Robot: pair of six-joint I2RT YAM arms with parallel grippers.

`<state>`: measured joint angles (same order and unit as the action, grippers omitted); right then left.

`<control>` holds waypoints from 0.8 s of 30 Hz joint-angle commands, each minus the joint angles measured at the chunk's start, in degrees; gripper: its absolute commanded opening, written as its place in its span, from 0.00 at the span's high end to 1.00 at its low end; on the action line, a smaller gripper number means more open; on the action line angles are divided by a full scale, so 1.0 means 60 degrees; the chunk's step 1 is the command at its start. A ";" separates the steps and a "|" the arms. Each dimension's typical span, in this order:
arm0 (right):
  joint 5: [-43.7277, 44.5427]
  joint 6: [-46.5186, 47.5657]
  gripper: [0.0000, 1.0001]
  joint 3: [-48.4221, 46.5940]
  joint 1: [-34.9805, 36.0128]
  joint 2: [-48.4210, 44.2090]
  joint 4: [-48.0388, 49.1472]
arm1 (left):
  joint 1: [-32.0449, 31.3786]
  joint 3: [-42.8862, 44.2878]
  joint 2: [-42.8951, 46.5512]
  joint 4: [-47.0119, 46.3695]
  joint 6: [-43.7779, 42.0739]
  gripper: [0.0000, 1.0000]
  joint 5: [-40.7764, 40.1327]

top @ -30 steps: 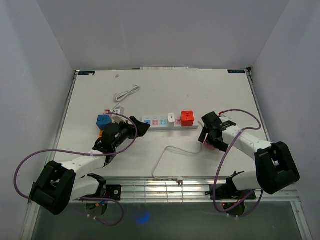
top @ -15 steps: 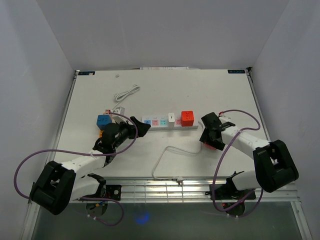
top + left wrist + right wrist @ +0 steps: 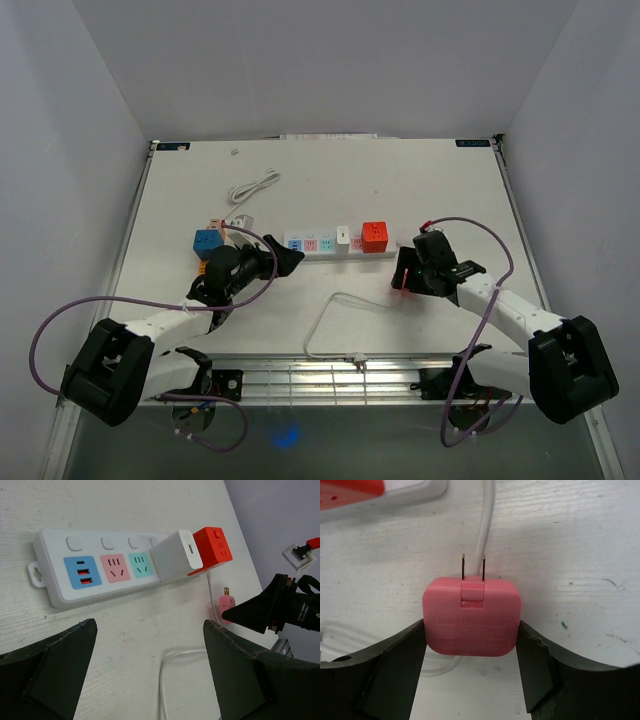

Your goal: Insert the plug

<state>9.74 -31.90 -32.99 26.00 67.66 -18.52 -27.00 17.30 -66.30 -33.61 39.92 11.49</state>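
The right jaws are gripping the pink plug (image 3: pixel 471 617), each finger (image 3: pixel 395 675) pressing against one of its sides. The left jaws are standing spread wide and holding nothing, hovering by the left end of the white power strip (image 3: pixel 60 575). A line of raised lettering is running across the plug's face, too faint to read. The plug is showing as a rounded pink square with two bare metal prongs pointing toward the strip's right end, where a red cube (image 3: pixel 212 542) and a white charger (image 3: pixel 175 557) are sitting plugged in. It is lying right of the middle of the tabletop (image 3: pixel 400 180), just on the near side of the strip, with a white cable (image 3: pixel 487 520) passing beneath its prongs; whether it is touching the surface cannot be told.
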 commanded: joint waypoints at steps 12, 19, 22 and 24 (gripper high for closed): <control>-0.2208 0.2196 0.51 0.0518 0.0178 -0.2135 0.1387 | -0.0070 0.0281 0.0019 -0.0478 0.0624 0.02 0.0986; -0.2663 0.2796 0.54 0.0753 0.0325 -0.2692 0.1813 | -0.0084 0.1231 -0.0126 0.0968 0.1738 0.02 0.1352; -0.2794 0.3119 0.54 0.0723 0.0354 -0.2794 0.1813 | -0.0084 0.1744 -0.0360 0.1628 0.2076 0.02 0.1382; -0.2868 0.3323 0.54 0.0753 0.0398 -0.2839 0.1842 | -0.0099 0.2109 -0.0550 0.1908 0.2310 0.02 0.1440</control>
<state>-5.54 -15.53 -28.34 27.90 51.96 -10.46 -27.24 26.65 -68.64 -27.05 50.52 18.52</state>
